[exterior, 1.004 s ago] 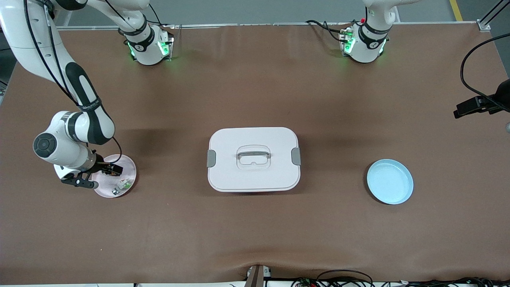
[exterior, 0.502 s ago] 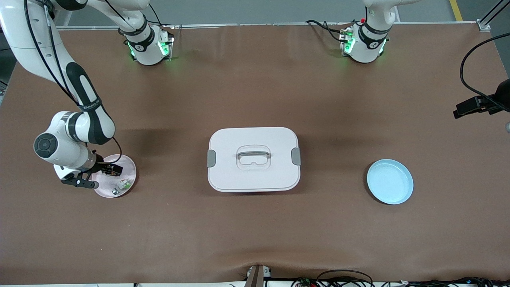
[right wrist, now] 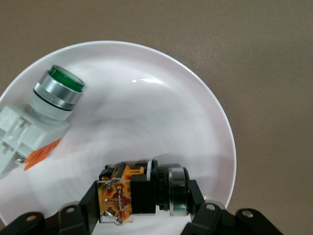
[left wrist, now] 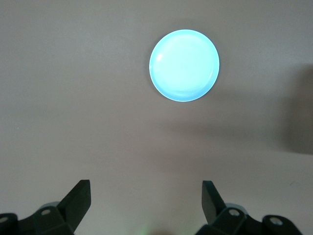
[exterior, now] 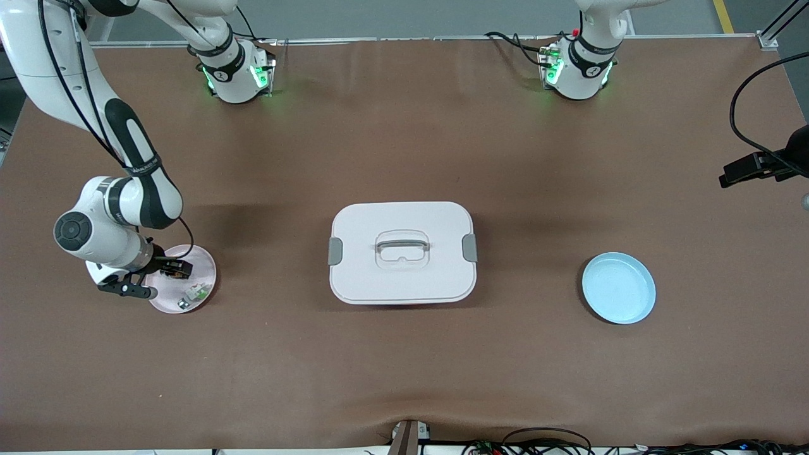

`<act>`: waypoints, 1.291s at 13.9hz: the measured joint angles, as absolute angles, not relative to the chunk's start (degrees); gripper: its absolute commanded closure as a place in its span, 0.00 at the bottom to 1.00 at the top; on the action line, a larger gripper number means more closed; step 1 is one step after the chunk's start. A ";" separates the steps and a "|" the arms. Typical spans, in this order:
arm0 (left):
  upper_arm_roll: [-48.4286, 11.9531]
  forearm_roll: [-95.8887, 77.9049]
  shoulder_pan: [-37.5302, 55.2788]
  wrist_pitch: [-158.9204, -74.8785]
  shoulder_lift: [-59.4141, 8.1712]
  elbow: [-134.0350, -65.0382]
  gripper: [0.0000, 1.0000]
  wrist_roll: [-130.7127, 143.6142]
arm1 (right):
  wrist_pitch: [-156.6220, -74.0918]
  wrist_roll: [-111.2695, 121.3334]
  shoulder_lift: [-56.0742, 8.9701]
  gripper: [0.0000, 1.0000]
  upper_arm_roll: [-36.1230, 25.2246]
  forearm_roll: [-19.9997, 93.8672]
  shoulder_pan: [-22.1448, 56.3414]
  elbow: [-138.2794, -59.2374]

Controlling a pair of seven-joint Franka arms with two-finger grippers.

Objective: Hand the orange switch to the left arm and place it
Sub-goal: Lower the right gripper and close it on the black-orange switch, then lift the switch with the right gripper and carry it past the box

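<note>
The orange switch (right wrist: 132,193), a black cylinder with an orange end, lies sideways on the pink plate (right wrist: 146,112) at the right arm's end of the table. My right gripper (right wrist: 143,190) is shut on it, one finger at each end; in the front view this gripper (exterior: 174,268) is low over the plate (exterior: 201,260). The white box (exterior: 402,253) with grey latches stands at the table's middle. My left gripper (left wrist: 145,185) is open and empty, high over the table, and shows at the right edge of the front view.
A white-and-green part (right wrist: 44,117) lies on the same pink plate, nearer to the front camera than the switch (exterior: 196,292). A light blue plate (exterior: 618,287) sits toward the left arm's end and also shows in the left wrist view (left wrist: 184,65).
The right arm has shifted very slightly at the pink plate; the left arm has not visibly moved.
</note>
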State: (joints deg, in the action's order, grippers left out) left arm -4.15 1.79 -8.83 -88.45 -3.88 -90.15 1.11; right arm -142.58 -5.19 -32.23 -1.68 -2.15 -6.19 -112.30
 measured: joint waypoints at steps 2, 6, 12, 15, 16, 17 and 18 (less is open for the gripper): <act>-4.20 1.79 -8.80 -88.45 -3.88 -90.15 0.00 1.11 | -141.70 -7.83 -32.21 1.00 -1.67 -2.11 -6.20 -112.16; -4.31 1.79 -8.75 -88.45 -3.88 -90.11 0.00 1.11 | -129.31 -13.68 -31.32 1.00 -1.40 2.11 -6.11 -108.28; -6.46 1.79 -8.63 -88.45 -3.84 -89.74 0.00 1.11 | -99.01 -22.30 -27.46 1.00 -1.23 14.82 -6.07 -93.79; -6.62 1.79 -8.64 -88.45 -3.83 -89.67 0.00 1.11 | -89.56 -33.06 -26.40 1.00 -0.90 19.92 -4.59 -87.23; -6.62 1.79 -8.68 -88.45 -3.83 -89.66 0.00 1.11 | -87.65 -37.50 -25.93 1.00 -0.77 21.74 -3.21 -85.68; -6.61 1.79 -8.72 -88.45 -3.83 -89.65 0.00 1.11 | -86.20 -42.17 -25.51 1.00 -0.62 23.76 -1.62 -84.35; -6.61 1.79 -8.73 -88.42 -3.83 -89.65 0.00 1.11 | -85.26 -46.67 -25.14 1.00 -0.50 26.07 -0.07 -83.22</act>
State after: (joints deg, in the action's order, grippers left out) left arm -6.61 1.79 -8.73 -88.42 -3.83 -89.65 1.11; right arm -85.26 -46.67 -25.14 -0.50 26.07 -0.07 -83.22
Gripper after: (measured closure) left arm 0.000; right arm 0.273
